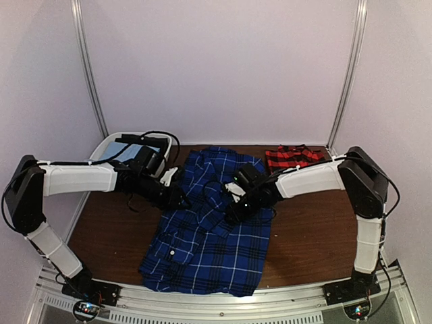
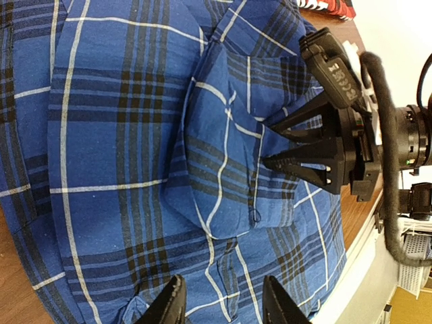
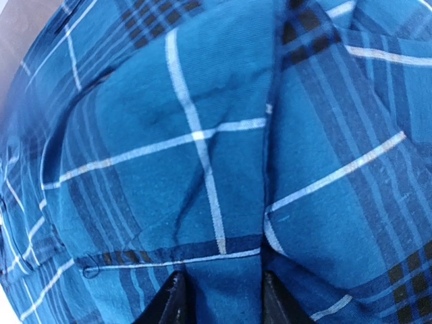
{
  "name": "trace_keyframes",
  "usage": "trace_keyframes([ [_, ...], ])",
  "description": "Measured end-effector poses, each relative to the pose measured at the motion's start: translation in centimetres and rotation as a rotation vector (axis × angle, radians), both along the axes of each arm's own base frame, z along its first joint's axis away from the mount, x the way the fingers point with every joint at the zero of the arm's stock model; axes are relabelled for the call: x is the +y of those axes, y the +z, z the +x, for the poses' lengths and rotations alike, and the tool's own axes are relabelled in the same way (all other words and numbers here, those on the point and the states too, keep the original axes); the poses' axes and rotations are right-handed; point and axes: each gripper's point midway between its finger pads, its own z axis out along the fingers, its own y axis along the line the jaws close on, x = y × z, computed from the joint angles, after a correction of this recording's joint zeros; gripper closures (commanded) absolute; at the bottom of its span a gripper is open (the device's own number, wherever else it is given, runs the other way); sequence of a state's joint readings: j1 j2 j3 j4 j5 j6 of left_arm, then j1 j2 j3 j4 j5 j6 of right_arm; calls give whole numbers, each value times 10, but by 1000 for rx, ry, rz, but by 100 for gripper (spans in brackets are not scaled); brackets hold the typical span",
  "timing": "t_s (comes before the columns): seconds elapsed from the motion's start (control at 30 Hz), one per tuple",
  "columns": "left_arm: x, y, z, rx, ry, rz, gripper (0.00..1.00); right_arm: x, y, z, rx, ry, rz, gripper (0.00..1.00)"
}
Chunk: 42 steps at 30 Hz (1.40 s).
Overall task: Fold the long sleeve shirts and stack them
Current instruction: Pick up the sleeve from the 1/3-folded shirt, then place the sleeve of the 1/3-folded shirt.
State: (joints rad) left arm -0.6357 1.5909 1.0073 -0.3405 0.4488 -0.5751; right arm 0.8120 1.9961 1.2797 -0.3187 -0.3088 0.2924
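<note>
The dark blue plaid shirt [image 1: 202, 250] lies spread and rumpled across the middle of the table. It fills the left wrist view [image 2: 121, 135] and the right wrist view [image 3: 202, 135]. The red-and-black check shirt [image 1: 291, 158] lies folded at the back right. My left gripper [image 1: 182, 200] is open just over the blue shirt's left side, fingers apart [image 2: 226, 304]. My right gripper [image 1: 231, 214] is open, pressed low on a raised fold at the shirt's middle, with cloth between its fingers [image 3: 221, 300]. It also shows in the left wrist view [image 2: 264, 145], jaws spread at the fold.
A white bin [image 1: 108, 145] at the back left holds light blue cloth [image 1: 121, 152] and a black item. Brown table [image 1: 310, 236] shows bare to the right of the shirt. The table's front rail runs just below the shirt's hem.
</note>
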Motion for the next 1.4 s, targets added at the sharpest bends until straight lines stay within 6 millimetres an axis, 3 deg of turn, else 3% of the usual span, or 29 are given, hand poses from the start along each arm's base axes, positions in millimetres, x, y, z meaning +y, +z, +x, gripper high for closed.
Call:
trace_keyframes([
  [0.2, 0, 4, 0, -9, 0, -6, 60, -6, 1, -8, 27, -22, 8, 85],
  [0.33, 0, 4, -1, -10, -1, -7, 60, -10, 13, -13, 29, -37, 21, 99],
  [0.57, 2, 1, -6, 3, -9, -8, 60, -11, 57, -34, 23, -44, 106, 100],
  [0.7, 0, 2, -13, 19, -35, -30, 60, -12, 70, -66, 80, -47, 171, 100],
  [0.83, -1, 2, -22, 42, -61, -51, 60, -12, 70, -107, 201, -70, 238, 100],
  [0.93, -1, 1, -27, 56, -80, -60, 60, -5, 71, -131, 289, -97, 293, 93],
  [1.03, -1, 1, -32, 67, -92, -69, 60, 0, 71, -142, 346, -125, 332, 90],
  [1.1, 0, 0, -35, 74, -96, -71, 60, -1, 70, -145, 357, -141, 329, 83],
  [1.27, 4, -5, -46, 95, -104, -84, 60, -20, 68, -140, 272, -190, 228, 63],
  [1.4, 8, -11, -54, 109, -94, -87, 60, -39, 77, -121, 107, -236, 89, 51],
])
